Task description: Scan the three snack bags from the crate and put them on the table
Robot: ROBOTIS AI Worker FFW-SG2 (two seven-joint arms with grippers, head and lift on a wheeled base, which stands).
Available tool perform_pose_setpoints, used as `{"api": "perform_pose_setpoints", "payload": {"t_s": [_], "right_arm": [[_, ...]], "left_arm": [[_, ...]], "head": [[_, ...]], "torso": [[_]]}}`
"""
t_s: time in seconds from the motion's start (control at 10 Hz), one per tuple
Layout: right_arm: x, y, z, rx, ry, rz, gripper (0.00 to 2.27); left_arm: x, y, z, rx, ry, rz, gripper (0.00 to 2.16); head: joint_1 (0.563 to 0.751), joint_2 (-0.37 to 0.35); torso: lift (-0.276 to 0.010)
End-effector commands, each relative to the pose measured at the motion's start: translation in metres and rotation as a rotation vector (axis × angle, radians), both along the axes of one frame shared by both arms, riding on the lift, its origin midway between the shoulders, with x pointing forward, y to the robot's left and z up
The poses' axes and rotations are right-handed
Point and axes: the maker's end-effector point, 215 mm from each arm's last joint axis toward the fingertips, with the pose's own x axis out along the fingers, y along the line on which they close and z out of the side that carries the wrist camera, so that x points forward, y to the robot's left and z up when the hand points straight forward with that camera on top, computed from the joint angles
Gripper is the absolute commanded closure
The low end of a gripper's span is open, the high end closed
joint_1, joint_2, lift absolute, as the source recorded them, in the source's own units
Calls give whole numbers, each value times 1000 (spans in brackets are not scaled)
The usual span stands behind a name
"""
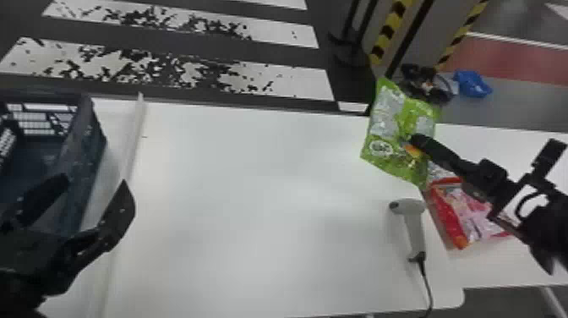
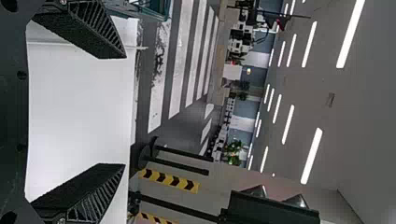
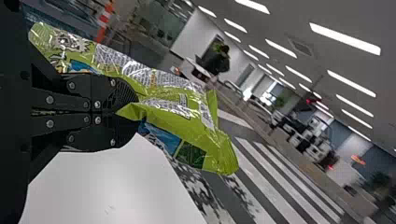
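One green snack bag (image 1: 382,127) is pinched between the closed fingers of the right hand (image 1: 416,143), spreading beyond the fingertips on both sides. The right arm comes in from the right edge, its fingers pointing inward and away from the robot. A red snack bag (image 1: 451,213) lies on the worktop (image 1: 253,190) beside the scanner (image 1: 414,226). The left hand (image 1: 94,182), fingers spread apart, is by the crate (image 1: 89,139).

Creased green bag (image 1: 385,122) in right pincer (image 1: 416,141); red bag (image 1: 450,215) lies seemingly flat on table (image 1: 498,268).
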Motion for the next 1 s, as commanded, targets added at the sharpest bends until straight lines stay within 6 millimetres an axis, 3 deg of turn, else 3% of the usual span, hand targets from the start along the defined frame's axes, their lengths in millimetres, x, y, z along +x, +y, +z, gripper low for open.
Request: {"api": "perform_pose_setpoints", "payload": {"t_s": [0.0, 0.2, 0.3, 0.4, 0.7, 0.8, 0.9], "right_arm": [[30, -83, 3, -82, -42, -233, 2013], [33, -176, -22, -244, 11, -566, 2013], [24, -207, -44, -319, 93, -729, 2013], [9, -227, -69, -364, 197, -844, 2013], [-29, -241, -133, -508, 449, -945, 1926], [-33, -237, -145, -528, 478, -938, 1467], [-37, -234, -151, -546, 492, -931, 390]], "left_arm": [[0, 4, -2, 8, 4, 6, 33], [0, 7, -4, 15, 8, 9, 33], [-1, 8, -7, 21, 19, 14, 33], [0, 8, -5, 23, 14, 11, 33], [0, 5, -1, 24, 11, -4, 33], [-1, 3, -1, 19, 11, -11, 33], [-1, 2, -1, 22, 11, -17, 33]], "head": [[695, -270], [695, -350], [695, -350], [695, -350], [695, -350], [695, -350], [695, -350]], "torso": [[-94], [-94], [-94], [-94], [-94], [-94], [-94]]}}
